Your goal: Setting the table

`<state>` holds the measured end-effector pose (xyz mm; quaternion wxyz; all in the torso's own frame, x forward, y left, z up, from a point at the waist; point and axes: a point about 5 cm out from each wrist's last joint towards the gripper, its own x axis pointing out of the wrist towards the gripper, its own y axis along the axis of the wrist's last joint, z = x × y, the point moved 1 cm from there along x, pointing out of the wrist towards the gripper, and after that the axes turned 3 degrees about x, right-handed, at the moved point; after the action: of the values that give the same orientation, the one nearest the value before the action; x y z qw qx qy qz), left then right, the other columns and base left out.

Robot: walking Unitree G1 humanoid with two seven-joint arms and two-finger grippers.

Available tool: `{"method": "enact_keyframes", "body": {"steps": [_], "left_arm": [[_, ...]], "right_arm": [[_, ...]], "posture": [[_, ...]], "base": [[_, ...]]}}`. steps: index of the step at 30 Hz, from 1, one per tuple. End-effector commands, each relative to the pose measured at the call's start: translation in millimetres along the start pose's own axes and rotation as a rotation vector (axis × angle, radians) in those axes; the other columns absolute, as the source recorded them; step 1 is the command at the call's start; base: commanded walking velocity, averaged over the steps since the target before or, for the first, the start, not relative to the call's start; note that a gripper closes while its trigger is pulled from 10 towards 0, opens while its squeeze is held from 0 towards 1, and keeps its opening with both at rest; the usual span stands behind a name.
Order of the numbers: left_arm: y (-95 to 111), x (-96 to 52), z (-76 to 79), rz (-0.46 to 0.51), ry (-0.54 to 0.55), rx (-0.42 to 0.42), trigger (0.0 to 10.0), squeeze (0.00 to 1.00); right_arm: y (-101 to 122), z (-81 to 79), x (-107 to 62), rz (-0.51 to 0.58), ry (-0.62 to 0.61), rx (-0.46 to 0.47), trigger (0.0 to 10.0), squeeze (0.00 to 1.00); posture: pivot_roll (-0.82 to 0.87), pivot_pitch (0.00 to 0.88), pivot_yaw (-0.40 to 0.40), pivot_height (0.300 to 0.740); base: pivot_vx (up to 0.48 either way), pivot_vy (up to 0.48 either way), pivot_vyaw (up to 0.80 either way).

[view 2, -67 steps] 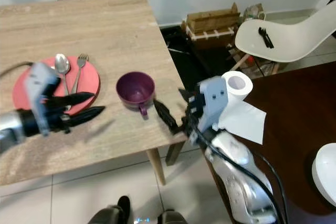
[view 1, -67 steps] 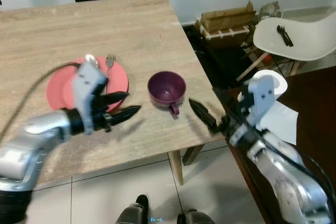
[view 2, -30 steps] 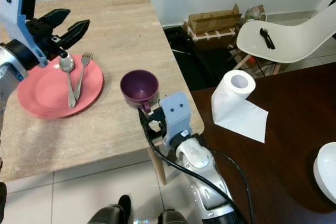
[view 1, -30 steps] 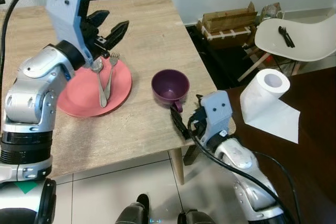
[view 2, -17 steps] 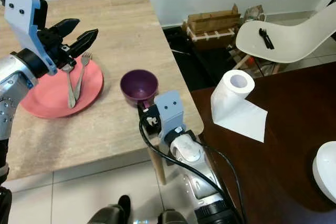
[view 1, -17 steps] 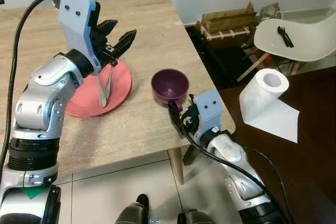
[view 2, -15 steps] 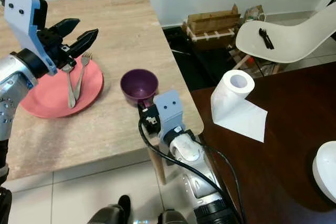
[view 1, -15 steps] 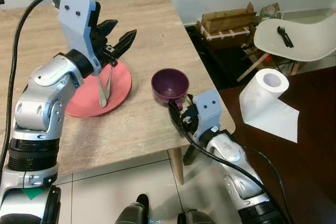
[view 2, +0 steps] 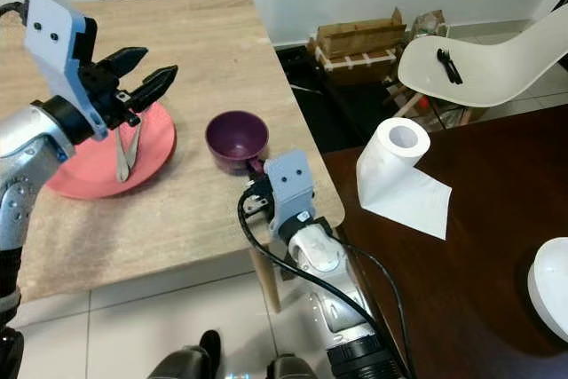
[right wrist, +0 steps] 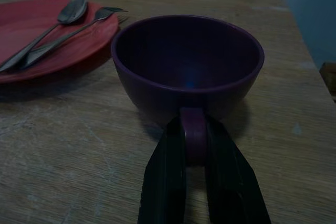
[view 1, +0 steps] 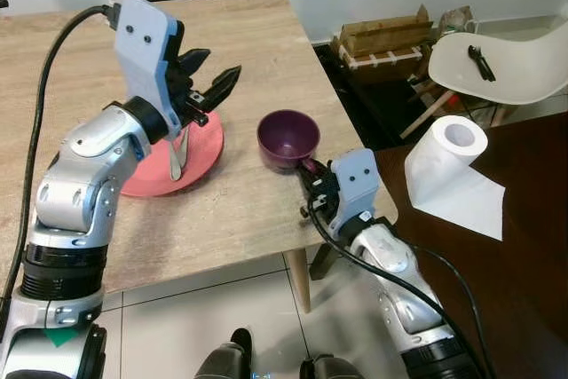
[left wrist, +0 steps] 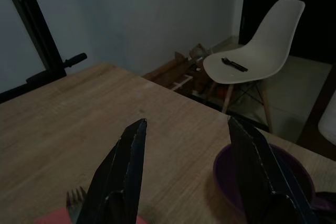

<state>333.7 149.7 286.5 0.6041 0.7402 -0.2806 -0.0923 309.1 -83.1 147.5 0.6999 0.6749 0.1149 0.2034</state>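
Observation:
A purple cup (view 1: 288, 138) stands near the right edge of the wooden table (view 1: 240, 210). Its handle (right wrist: 194, 135) points toward me. My right gripper (right wrist: 195, 126) is low at the table edge, shut on that handle with one black finger pressed on each side. To the cup's left lies a red plate (view 1: 149, 180) carrying a spoon (right wrist: 50, 24) and a fork (right wrist: 79, 27). My left gripper (view 1: 222, 64) hovers open above the plate's right rim, pointing toward the cup, with nothing between its fingers.
Right of the table stands a dark brown table (view 1: 532, 246) with a toilet roll (view 1: 453, 161) and a white bowl (view 2: 550, 290). Behind it are a white chair (view 1: 497, 64) with a black object (view 1: 482, 59) on its seat, and a cardboard box (view 1: 386, 33). The wooden table's right edge runs just beside the cup.
My right gripper has slid forward to the cup and closed on its handle. My left gripper has drifted right and higher, toward the cup.

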Motion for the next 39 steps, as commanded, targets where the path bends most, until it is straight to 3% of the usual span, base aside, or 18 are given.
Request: {"method": "enact_keyframes", "body": {"steps": [1, 11, 12, 13, 18, 21, 24, 25, 26, 27, 30, 31, 39], "left_arm": [[-4.8, -1.3, 2.5, -0.023, -0.008, -0.005, 10.0, 0.0], [-12.1, -0.6, 5.1, -0.041, -0.01, -0.017, 10.0, 0.0], [-15.5, -0.9, 5.8, -0.048, -0.005, -0.028, 10.0, 0.0], [-22.1, -1.8, 6.6, -0.061, 0.012, -0.049, 10.0, 0.0], [-21.8, -3.5, 7.9, 0.007, 0.064, -0.204, 10.0, 0.0], [-8.7, -4.1, 9.7, 0.09, 0.068, -0.279, 10.0, 0.0], [-3.3, -1.1, 15.8, 0.091, 0.023, -0.253, 10.0, 0.0], [-3.3, -1.1, 15.8, 0.091, 0.023, -0.253, 10.0, 0.0], [-5.0, 1.2, 30.7, 0.056, -0.067, -0.175, 10.0, 0.0], [-8.5, 1.4, 36.9, 0.035, -0.099, -0.153, 10.0, 0.0], [-18.8, 0.5, 47.0, 0.0, -0.131, -0.163, 10.0, 0.0], [-34.2, 0.4, 51.4, -0.061, -0.113, -0.149, 10.0, 0.0], [-49.5, 4.6, 53.2, -0.101, -0.037, -0.155, 10.0, 0.0]], "right_arm": [[-3.9, -0.5, -2.2, -0.005, 0.006, 0.013, 0.0, 0.0], [-1.4, -0.5, -4.8, 0.012, 0.003, 0.078, 0.0, 0.0], [3.5, 0.9, -4.9, 0.032, -0.01, 0.106, 4.5, 0.0], [15.1, 5.1, -5.1, 0.077, -0.041, 0.155, 10.0, 0.0], [43.8, 25.8, -8.7, 0.178, -0.178, 0.172, 10.0, 0.0], [71.0, 54.9, -18.2, 0.271, -0.349, 0.116, 10.0, 0.0], [89.6, 77.9, -26.6, 0.317, -0.426, 0.052, 10.0, 0.0], [89.6, 77.9, -26.6, 0.317, -0.426, 0.052, 10.0, 0.0], [103.2, 94.2, -34.2, 0.346, -0.468, 0.018, 10.0, 0.0], [106.0, 98.8, -36.8, 0.339, -0.479, -0.005, 10.0, 0.0], [107.6, 103.6, -43.3, 0.326, -0.496, -0.016, 10.0, 0.0], [97.1, 105.6, -49.8, 0.297, -0.527, 0.027, 10.0, 0.0], [74.4, 103.9, -51.0, 0.219, -0.573, 0.104, 10.0, 0.0]], "posture": [[-0.06, 0.13, 0.049, 0.74], [-0.07, 0.122, 0.047, 0.74], [-0.07, 0.118, 0.048, 0.74], [-0.08, 0.117, 0.05, 0.74], [-0.1, 0.116, 0.051, 0.74], [-0.11, 0.114, 0.057, 0.74], [-0.12, 0.112, 0.06, 0.74], [-0.12, 0.112, 0.06, 0.74], [-0.13, 0.106, 0.065, 0.74], [-0.13, 0.106, 0.065, 0.74], [-0.14, 0.104, 0.07, 0.74], [-0.15, 0.106, 0.072, 0.74], [-0.15, 0.107, 0.062, 0.74]], "base": [[0.0, 0.0, 0.0], [0.0, 0.0, 0.0], [0.0, 0.0, 0.0], [0.0, 0.0, 0.0], [0.0, 0.0, 0.0], [0.0, 0.0, 0.0], [0.0, 0.0, 0.0], [0.0, 0.0, 0.0], [0.0, 0.0, 0.0], [0.0, 0.0, 0.0], [0.0, 0.0, 0.0], [0.0, 0.0, 0.0], [0.0, 0.0, -0.3]]}}
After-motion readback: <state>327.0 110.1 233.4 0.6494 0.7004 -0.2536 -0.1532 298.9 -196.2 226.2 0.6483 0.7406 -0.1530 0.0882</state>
